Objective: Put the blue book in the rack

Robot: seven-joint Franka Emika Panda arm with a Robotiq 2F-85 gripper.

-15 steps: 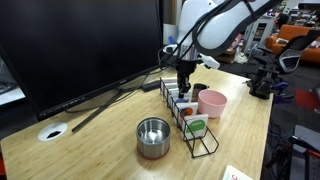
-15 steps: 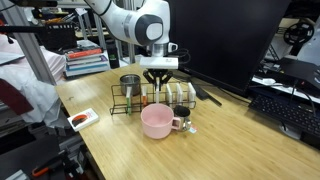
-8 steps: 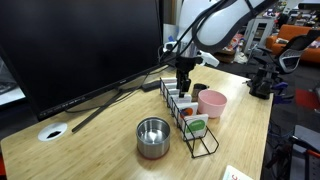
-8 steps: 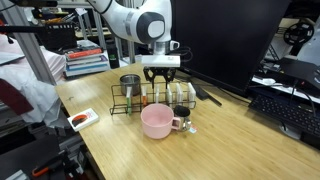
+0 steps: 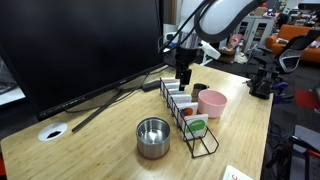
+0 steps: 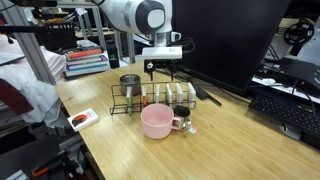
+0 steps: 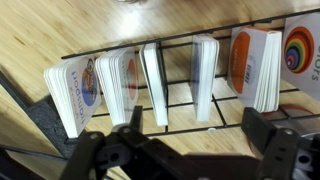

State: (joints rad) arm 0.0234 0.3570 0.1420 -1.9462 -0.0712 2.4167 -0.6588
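Observation:
In the wrist view the black wire rack [image 7: 180, 103] lies on the wooden table with several books standing in its slots. A thin pale blue book [image 7: 205, 72] stands upright in a middle slot, with a thin whitish one [image 7: 153, 80] beside it. My gripper [image 7: 196, 120] hangs directly above these two with its jaws wide apart and nothing between them. In both exterior views the gripper [image 5: 185, 80] [image 6: 160, 72] hovers a little above the rack [image 5: 187, 118] [image 6: 150, 101], clear of the books.
A round steel bowl [image 5: 153, 137] [image 6: 130, 82] stands by one end of the rack. A pink mug [image 5: 211, 102] [image 6: 157, 121] sits on the other side of the rack. A large black monitor [image 5: 80, 50] rises behind, and a green-and-white book [image 5: 196, 127] stands in an end slot.
The jaws went from shut to wide open, and the gripper rose straight up from the rack, leaving the book standing in its slot.

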